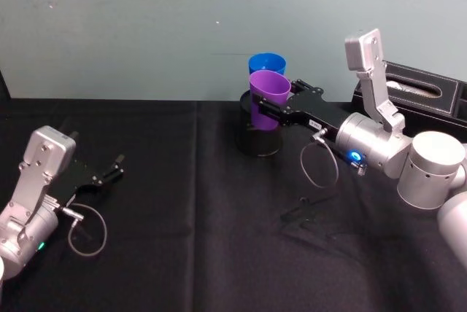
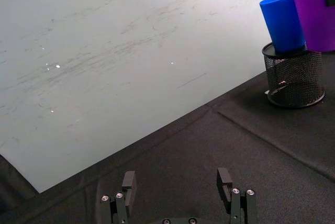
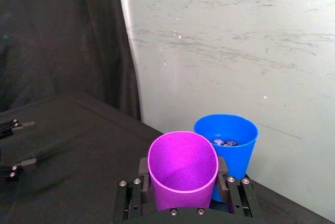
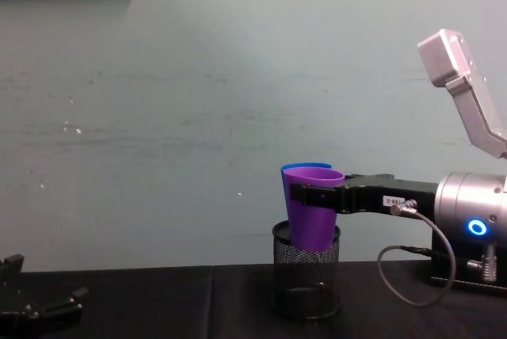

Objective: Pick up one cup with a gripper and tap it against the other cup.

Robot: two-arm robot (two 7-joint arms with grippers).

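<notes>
Lighting: moderate, even, diffuse, from overhead. Glare: small bright specks on the pale wall (image 2: 104, 51), 9 o'clock in the left wrist view. Shadows: thin, faint patch on the black tablecloth (image 1: 182, 217), 5 o'clock in the head view; cloth otherwise dark, creases barely readable. Sheen: soft on purple tumbler (image 1: 268, 93) and blue tumbler (image 1: 266, 62), no hard highlights. Glow: blue indicator light (image 1: 355, 156), 3 o'clock, head view.
</notes>
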